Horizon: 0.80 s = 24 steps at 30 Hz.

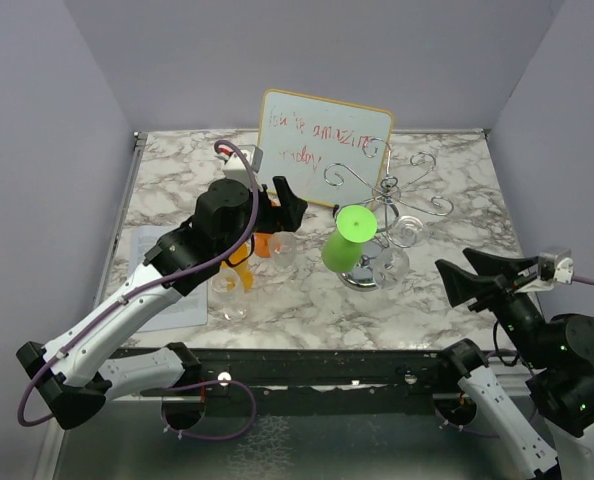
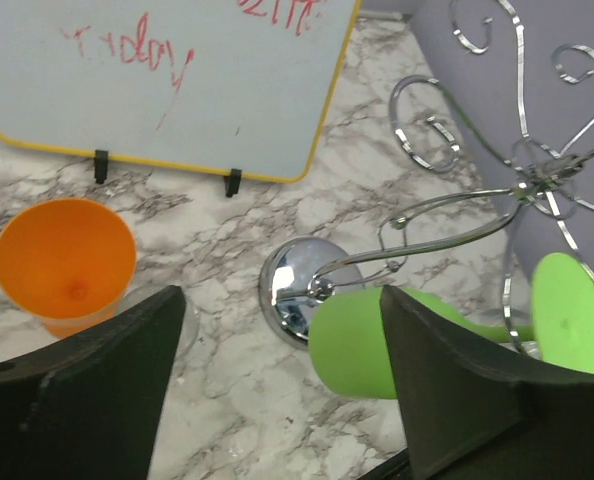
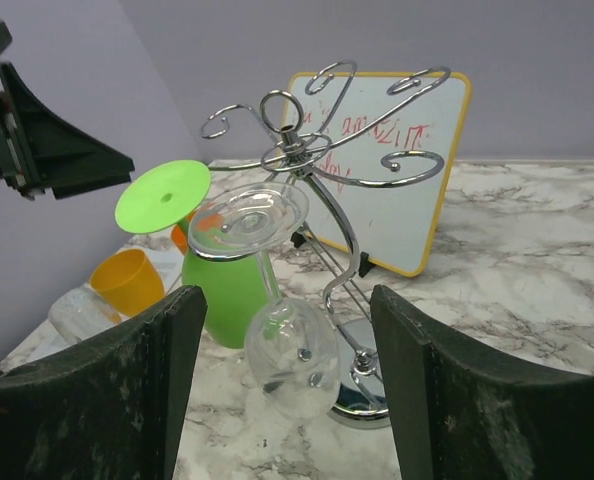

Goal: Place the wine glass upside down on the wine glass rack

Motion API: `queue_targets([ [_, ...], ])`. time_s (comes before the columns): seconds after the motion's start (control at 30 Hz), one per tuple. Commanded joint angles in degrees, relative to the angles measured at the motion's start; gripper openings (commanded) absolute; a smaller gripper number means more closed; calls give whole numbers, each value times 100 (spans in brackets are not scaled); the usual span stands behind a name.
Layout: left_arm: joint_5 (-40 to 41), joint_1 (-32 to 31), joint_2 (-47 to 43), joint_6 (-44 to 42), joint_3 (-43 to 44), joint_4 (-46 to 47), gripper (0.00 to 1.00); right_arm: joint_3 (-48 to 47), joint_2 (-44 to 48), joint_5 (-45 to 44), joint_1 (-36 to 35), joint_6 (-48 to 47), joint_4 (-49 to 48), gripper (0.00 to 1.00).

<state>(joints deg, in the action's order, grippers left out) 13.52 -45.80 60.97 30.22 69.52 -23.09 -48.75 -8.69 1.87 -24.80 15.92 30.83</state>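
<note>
We see left tool point(image 2: 280, 300) and right tool point(image 3: 287, 300) gaping, empty. Mid-frame, green wine glass point(image 3: 222, 290) tilts foot-up at wine glass rack point(image 3: 362, 395); right wrist view plainly shows a clear glass point(image 3: 295, 365) beside.

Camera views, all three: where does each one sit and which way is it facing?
Top external: above, behind the bases, looking down on the table; left arm and right arm show.
Left wrist: on the left arm, looking down at orange cup, whiteboard, wine glass rack; left end effector frames the bottom.
Right wrist: on the right arm, facing across the table at the rack and clear glass; right end effector below.
Shared: both wrist views catch the green wine glass, foot up.
</note>
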Motion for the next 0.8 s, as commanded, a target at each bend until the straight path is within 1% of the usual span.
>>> queue_targets([
  [0.0, 425, 28, -51, 39, -208, -423, 74, -274, 89, -591, -8, 18, 361, 71],
  [0.07, 433, 34, 107, 2, -90, -547, 71, -350, 5, -645, -5, 175, 202, 68],
  [0.17, 541, 89, 355, 69, 8, -632, 65, -621, -297, -719, -7, 359, 200, 56],
  [0.2, 534, 136, 452, 72, 36, -644, 65, -718, -388, -722, -9, 422, 207, 54],
  [0.27, 435, 285, 696, 72, 121, -663, 64, -837, -525, -731, -4, 505, 138, 55],
  [0.37, 152, 597, 1078, 98, 203, -662, 63, -952, -663, -728, 0, 604, -50, 61],
  [0.43, -28, 792, 1358, 42, 287, -662, 63, -1043, -807, -605, -9, 622, -148, 63],
  [0.53, -244, 1030, 1753, -117, 466, -679, 65, -1192, -1059, -426, -3, 623, -304, 63],
  [0.67, -426, 1284, 2173, -203, 624, -714, 65, -1360, -1383, -263, 2, 595, -599, 64],
  [0.77, -613, 1399, 2487, -241, 725, -787, 60, -1432, -1593, -231, -7, 557, -875, 64],
])
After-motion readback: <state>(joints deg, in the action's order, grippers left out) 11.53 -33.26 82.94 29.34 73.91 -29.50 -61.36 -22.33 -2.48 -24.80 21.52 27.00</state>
